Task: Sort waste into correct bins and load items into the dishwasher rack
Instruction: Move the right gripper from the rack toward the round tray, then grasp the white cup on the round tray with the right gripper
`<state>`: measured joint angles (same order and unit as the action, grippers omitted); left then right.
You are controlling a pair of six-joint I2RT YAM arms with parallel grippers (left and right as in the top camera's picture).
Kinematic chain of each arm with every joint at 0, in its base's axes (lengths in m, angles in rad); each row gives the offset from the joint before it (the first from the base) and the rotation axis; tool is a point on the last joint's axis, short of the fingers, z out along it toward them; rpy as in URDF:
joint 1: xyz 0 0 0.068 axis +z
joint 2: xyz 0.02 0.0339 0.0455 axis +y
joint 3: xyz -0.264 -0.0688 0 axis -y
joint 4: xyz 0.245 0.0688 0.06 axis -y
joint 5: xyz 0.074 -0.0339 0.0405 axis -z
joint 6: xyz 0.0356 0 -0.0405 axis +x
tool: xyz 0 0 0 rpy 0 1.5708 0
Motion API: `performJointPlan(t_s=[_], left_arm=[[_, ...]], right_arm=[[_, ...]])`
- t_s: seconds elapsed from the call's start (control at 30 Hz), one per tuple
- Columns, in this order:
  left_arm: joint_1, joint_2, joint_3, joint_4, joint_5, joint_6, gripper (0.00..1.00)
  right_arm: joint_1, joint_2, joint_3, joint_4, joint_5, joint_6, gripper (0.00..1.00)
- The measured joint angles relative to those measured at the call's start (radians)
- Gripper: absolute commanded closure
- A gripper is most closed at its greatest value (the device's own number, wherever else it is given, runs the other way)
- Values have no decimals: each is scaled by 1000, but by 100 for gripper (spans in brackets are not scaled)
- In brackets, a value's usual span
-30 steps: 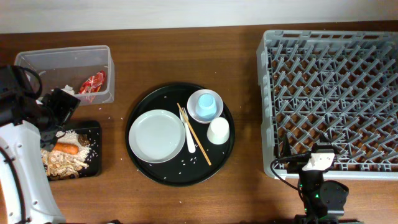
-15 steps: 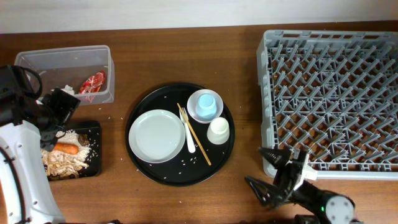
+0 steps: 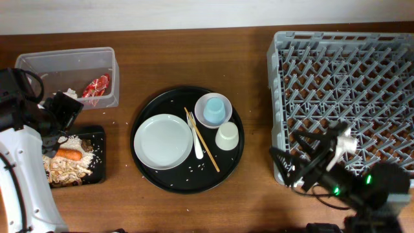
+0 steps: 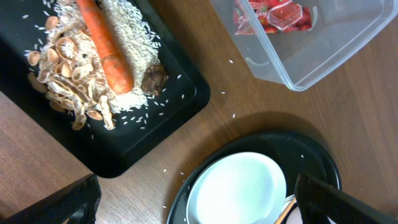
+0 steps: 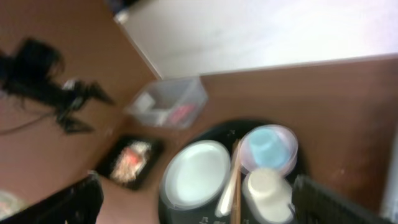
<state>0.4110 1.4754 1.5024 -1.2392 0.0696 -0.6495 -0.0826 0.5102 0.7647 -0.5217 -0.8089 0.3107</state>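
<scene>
The clear box (image 3: 68,72) holds the red wrapper (image 3: 96,87) and the white tissue (image 3: 70,94). The flat black tray (image 3: 98,167) holds rice scraps (image 3: 65,169) and the carrot (image 3: 68,155). The plate (image 3: 163,141), blue cup (image 3: 214,109) in the white bowl (image 3: 202,114), small white cup (image 3: 227,136), chopsticks (image 3: 206,147) and white utensil (image 3: 198,147) lie on the round black tray. My left gripper (image 3: 63,113) hangs open and empty above the flat tray; its fingers (image 4: 68,202) stand wide apart. My right gripper (image 3: 284,144) is open and empty by the grey rack's (image 3: 343,77) front left corner.
The round black tray (image 3: 187,178) sits mid-table with rice grains on it. The left wrist view shows the carrot (image 4: 106,46), the box (image 4: 323,59) and the plate (image 4: 239,190). The blurred right wrist view shows the plate (image 5: 199,174) and both cups (image 5: 268,144).
My right arm has risen from the front table edge and swung left, its open fingers now by the rack's front left corner. The left arm has not moved.
</scene>
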Motion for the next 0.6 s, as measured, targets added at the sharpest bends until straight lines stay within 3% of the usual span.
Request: performJointPlan(t_s=[0.03, 0.13, 0.3, 0.4, 0.6], left_arm=[[0, 0, 0, 0, 1, 0, 1], [0, 0, 0, 1, 0, 0, 1], [0, 0, 0, 2, 0, 0, 1], [0, 0, 0, 1, 0, 0, 1], [0, 0, 0, 1, 0, 0, 1]], right_arm=[[3, 100, 114, -130, 83, -109, 2], [107, 301, 345, -352, 269, -211, 2], [533, 632, 586, -500, 706, -212, 1], [708, 877, 661, -525, 871, -174, 1], [745, 1150, 666, -492, 899, -150, 1]])
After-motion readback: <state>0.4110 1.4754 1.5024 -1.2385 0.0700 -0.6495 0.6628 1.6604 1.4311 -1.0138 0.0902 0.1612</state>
